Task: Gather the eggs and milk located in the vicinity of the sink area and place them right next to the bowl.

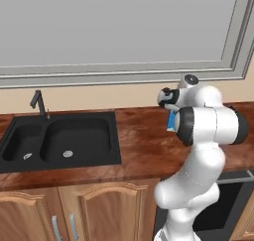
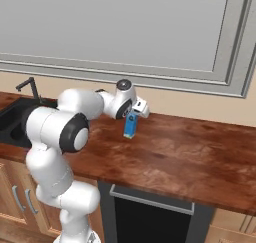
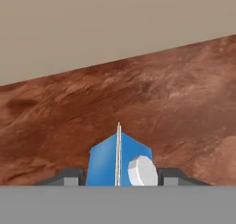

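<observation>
Left base view, left to right. The sink point(image 1: 59, 142) is a black double basin set into the left end of the brown wood-grain counter point(image 1: 144, 148). A round silver drain sits in each basin. The dark angular faucet point(image 1: 38, 103) stands at the sink's back edge, near the left basin. Right of the sink lies a stretch of bare counter. Then comes the white arm, rising from the lower right, with its hand reaching toward the back edge of the counter. A sliver of the blue milk carton point(image 1: 171, 121) shows just left of the arm's dark elbow joint, under the hand.

Right base view, left to right. The sink's right edge and faucet sit at the far left end of the counter. The arm crosses in front. The gripper point(image 2: 133, 118) points down over the carton point(image 2: 130, 125), which hangs upright. Its lower end is slightly above the wood, roughly mid-depth and toward the left part of the counter in this view. I cannot tell for certain if the base touches the surface. To the right the counter continues bare; a dark oven front lies below its front edge.

Hand view. The carton's blue top with its white round cap point(image 3: 142, 171) sits between the two dark fingertips point(image 3: 69, 177), one at each side. The claw is pinching the milk carton.
</observation>
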